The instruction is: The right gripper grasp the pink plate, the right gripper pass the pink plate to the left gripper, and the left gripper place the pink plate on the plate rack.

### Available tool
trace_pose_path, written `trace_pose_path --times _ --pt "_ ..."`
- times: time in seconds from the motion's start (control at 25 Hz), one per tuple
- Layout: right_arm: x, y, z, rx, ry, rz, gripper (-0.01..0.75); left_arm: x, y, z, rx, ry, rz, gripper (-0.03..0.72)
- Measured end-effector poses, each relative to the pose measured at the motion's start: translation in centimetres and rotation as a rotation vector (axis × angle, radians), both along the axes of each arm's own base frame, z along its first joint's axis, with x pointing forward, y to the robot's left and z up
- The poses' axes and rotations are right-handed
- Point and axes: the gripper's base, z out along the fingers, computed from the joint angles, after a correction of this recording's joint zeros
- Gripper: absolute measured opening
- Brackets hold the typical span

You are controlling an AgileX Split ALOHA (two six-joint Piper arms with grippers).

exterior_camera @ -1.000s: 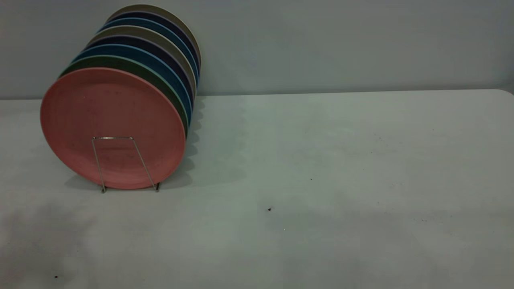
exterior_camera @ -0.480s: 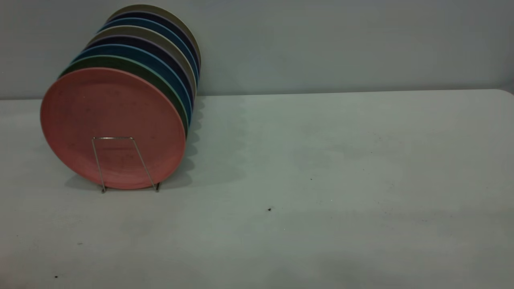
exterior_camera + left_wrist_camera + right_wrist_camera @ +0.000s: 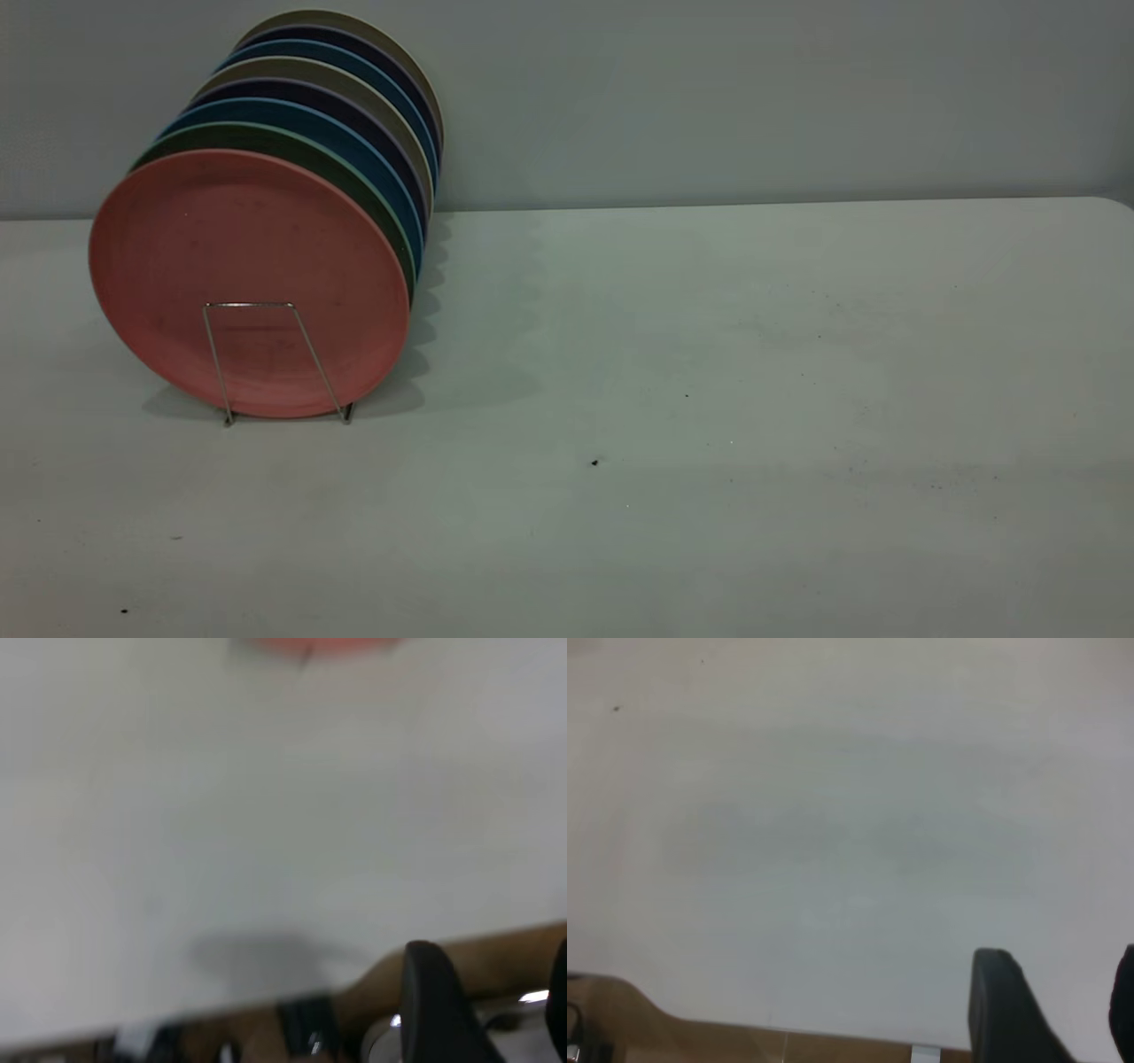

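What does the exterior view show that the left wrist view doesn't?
Only the exterior view shows the whole row of plates standing on edge in the plate rack, with the pink plate at the front and green, blue, dark and beige plates behind it. No arm appears there.

Only the left wrist view shows the left gripper, its fingers apart, over the table's near edge.

Both show the pale table. In the wrist view the pink plate is just a sliver at the far side.

Plate rack on pale table
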Motion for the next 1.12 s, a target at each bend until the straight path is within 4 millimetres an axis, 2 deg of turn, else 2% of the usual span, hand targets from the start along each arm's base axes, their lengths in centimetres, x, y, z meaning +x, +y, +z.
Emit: trace_pose_path --times 0.2,0.36,0.68,0.92,1.12 --pt "0.0 0.0 0.0 0.0 0.0 0.0 0.311 -3.0 0.5 -5.1 0.042 0.054 0.074 0.407" --pt "0.0 0.0 0.0 0.0 0.0 0.0 0.311 -4.4 0.4 -7.2 0.041 0.016 0.077 0.419" --pt "0.0 0.0 0.0 0.0 0.0 0.0 0.311 -6.0 0.3 -7.0 0.044 -0.117 0.081 0.419" --pt "0.0 0.0 0.0 0.0 0.0 0.0 0.311 -6.3 0.3 -7.0 0.045 -0.137 0.081 0.419" --pt "-1.2 -0.2 0.1 0.013 -0.086 -0.043 0.311 -6.3 0.3 -7.0 0.045 -0.137 0.081 0.419"
